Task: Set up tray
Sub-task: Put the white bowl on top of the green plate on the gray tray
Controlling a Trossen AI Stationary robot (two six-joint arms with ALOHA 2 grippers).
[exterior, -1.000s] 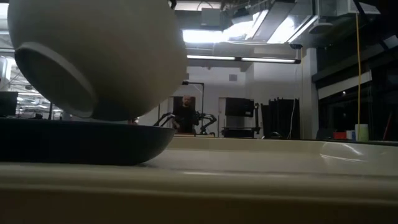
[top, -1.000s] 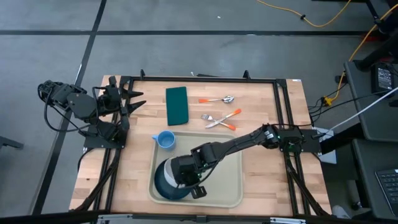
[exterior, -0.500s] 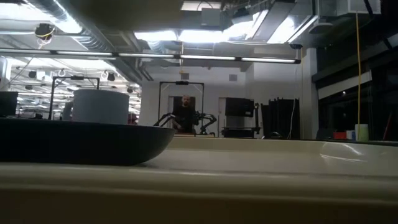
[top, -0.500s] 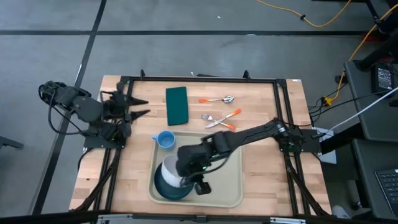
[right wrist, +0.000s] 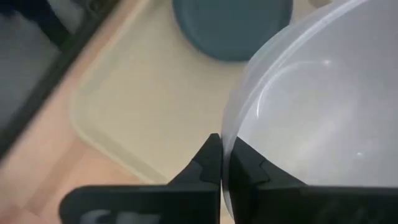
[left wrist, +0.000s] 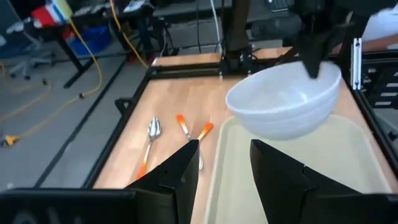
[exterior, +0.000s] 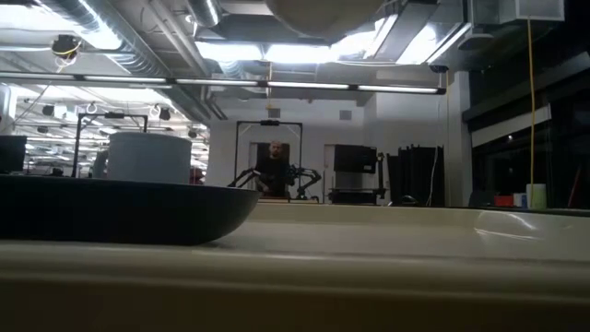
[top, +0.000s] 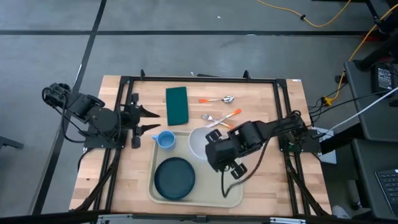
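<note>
Tray [top: 233, 190], cream with a raised rim, lies flat at the near middle of the wooden counter [top: 273, 186], toward six o'clock from the counter's centre in the high view. On its left half sits a dark blue plate [top: 175, 178], flat and round. At the tray's ten o'clock corner stands a light blue cup [top: 165, 140], inside the rim as far as the high view shows.

The right end effector [right wrist: 222, 163] is clenched on the rim of a white bowl [top: 200, 142], its two dark fingers pinching the bowl's edge between them. The bowl hangs in the air, tilted, above the tray's far edge at about one o'clock from the plate and well apart from it. In the low view only the underside of the bowl shows at the top of the picture, clear of the plate and tray below.

The left end effector [top: 146, 120] hovers over the counter's left edge, at about ten o'clock from the tray, its fingers parted and grasping nothing, pointing toward the counter's middle.

Beyond the tray, at twelve o'clock, a dark green napkin [top: 177, 104] lies flat on the counter. To its right lie a spoon [top: 217, 99] with an orange handle, a fork [top: 219, 118] and one more orange-handled piece [top: 226, 126], which cross each other near the tray's far rim.

In the low view a person [exterior: 274, 166] stands far back in the room.
</note>
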